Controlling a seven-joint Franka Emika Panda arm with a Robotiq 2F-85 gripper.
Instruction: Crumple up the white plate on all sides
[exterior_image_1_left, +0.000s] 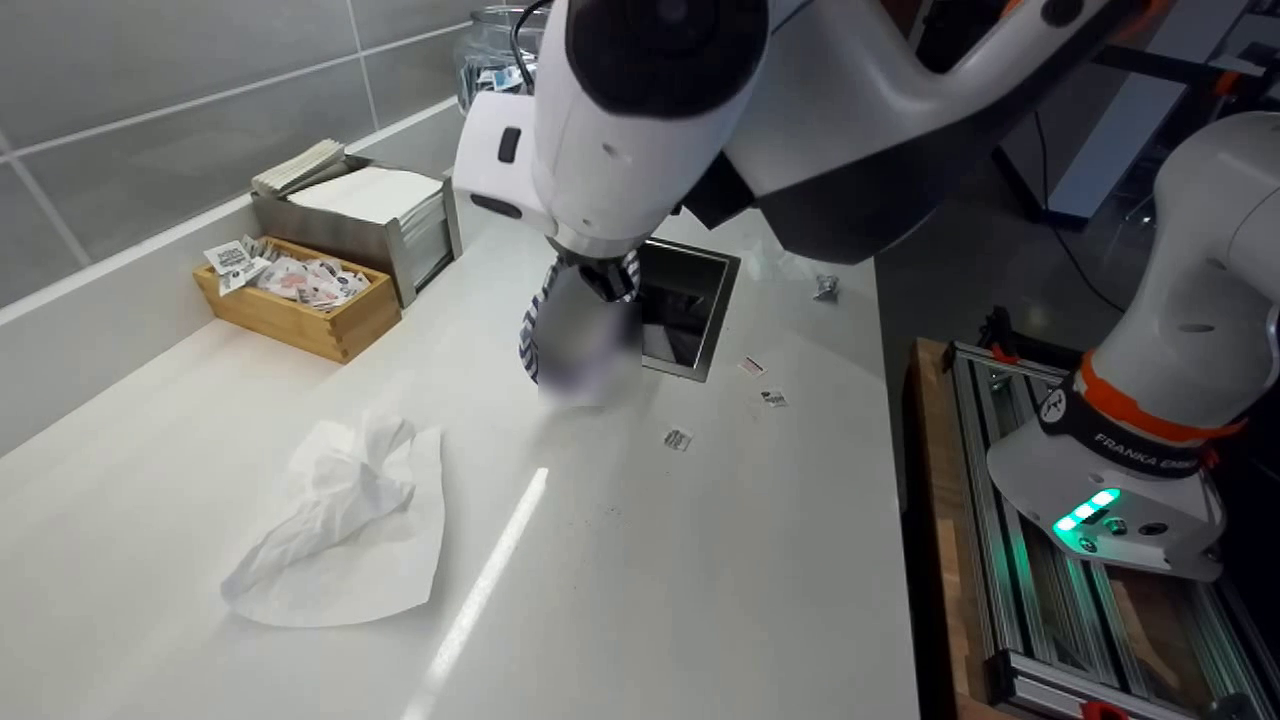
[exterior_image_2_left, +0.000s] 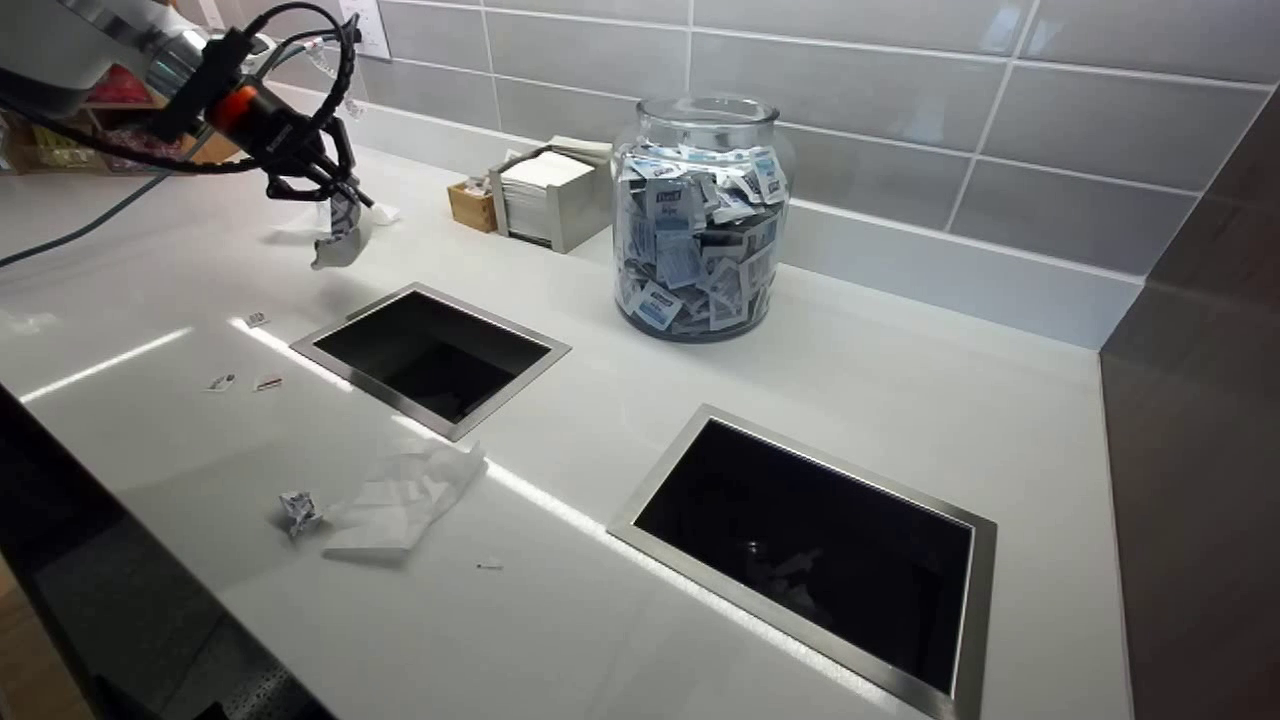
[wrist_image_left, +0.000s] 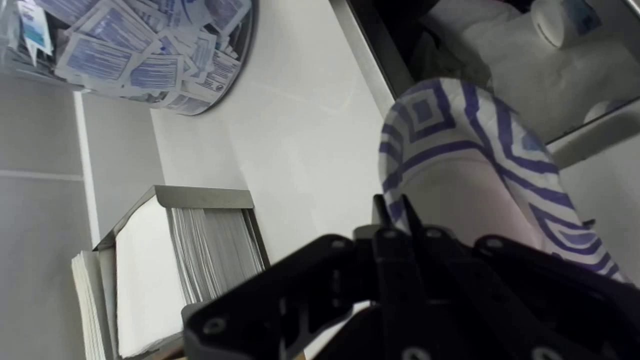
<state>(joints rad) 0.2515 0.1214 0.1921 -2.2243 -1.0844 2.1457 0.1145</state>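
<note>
Wrist view: white plate (wrist_image_left: 465, 195), qty 1, thin, white ctr., rim patterned blue-and-white; bent, edge curled. Fingers (wrist_image_left: 413, 222), blk., pr.: clamped together on rim of white plate. Loc.: white plate hangs fr. fingers over table (exterior_image_1_left: 720, 600), nr. metal-framed opening (exterior_image_1_left: 722, 320); in an exterior view white plate (exterior_image_1_left: 575, 325) is partly blurred. Inside opening, per wrist view: pale crumpled matl. (wrist_image_left: 530, 65), w/ white-and-blue item (wrist_image_left: 562, 22) amid it. Robot arm (exterior_image_1_left: 620, 170), white w/ blk. parts, qty 1; arm base (exterior_image_1_left: 1110, 450) lettered FRANKA, green light strip (exterior_image_1_left: 1087, 510) lit. Napkin holder (exterior_image_1_left: 340, 235), metal, qty 1, w/ stack of white napkins (exterior_image_1_left: 370, 192), plus cream stack (exterior_image_1_left: 300, 167) at its wall side; wooden box (exterior_image_1_left: 290, 325), qty 1, just beside it, w/ loose packets (exterior_image_1_left: 310, 283). White sheet (exterior_image_1_left: 340, 560), qty 1, wrinkled, lying on table, well apart fr. white plate. Paper pcs. (exterior_image_1_left: 677, 439), sm., printed, qty 3, on table nr. opening. In an exterior view: glass jar (exterior_image_2_left: 700, 118), clear, lg., qty 1, w/ many blue-and-white sachets (exterior_image_2_left: 700, 240), standing nr. tiled wall (exterior_image_2_left: 880, 100); second opening (exterior_image_2_left: 780, 614), likewise metal-framed, dark inside, contents too dim to ID; crumpled ball (exterior_image_2_left: 298, 510), sm., patterned, just beside second white sheet (exterior_image_2_left: 395, 510), also wrinkled, both on table, contact btwn. them uncertain; paper strip (exterior_image_2_left: 489, 566), sm., qty 1, on table.
</note>
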